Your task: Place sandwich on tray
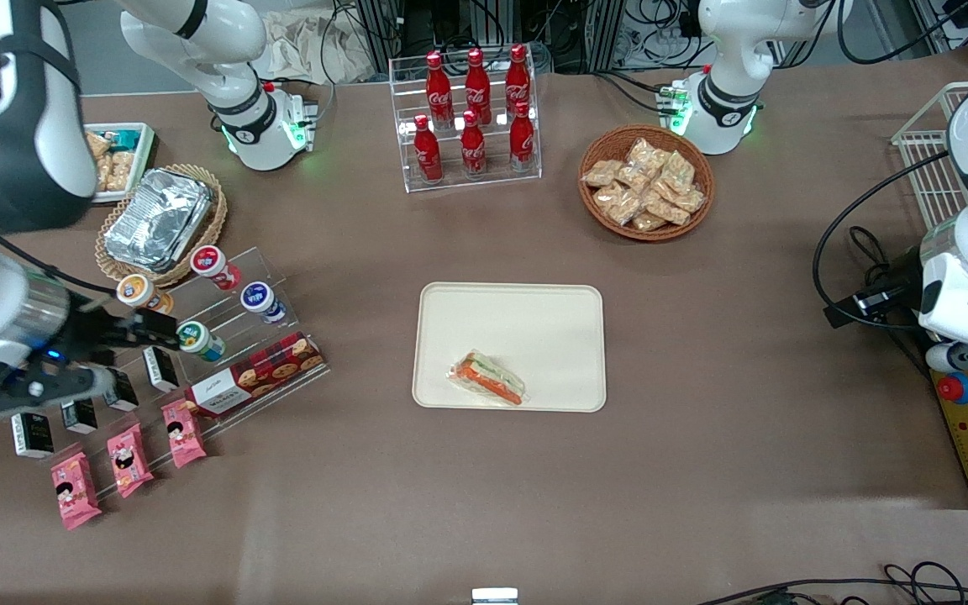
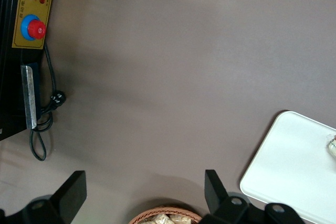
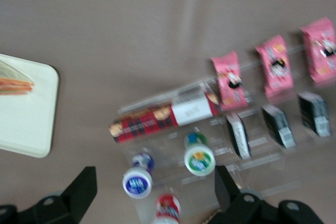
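Six red cola bottles point(image 1: 473, 113) are standing in a clear rack point(image 1: 465, 172) on the brown table point(image 1: 702, 437). Beside the rack, toward the parked arm's end, a round wicker basket point(image 1: 646, 229) is holding crumbly snack packets point(image 1: 644, 185). Toward the working arm's end, a foil box point(image 1: 158, 218) is sitting in another basket point(image 1: 213, 227), and a small white tray of snacks point(image 1: 118, 160) is lying next to it. Little round tubs point(image 1: 217, 267) and a red cookie box point(image 1: 253, 374) are resting on a clear stepped stand point(image 3: 210, 135). Small black boxes point(image 1: 160, 368) are standing there too. Three pink packets point(image 1: 127, 460) are lying nearest the front camera. A yellow box with a red button point(image 1: 954, 388) is sitting at the parked arm's end.
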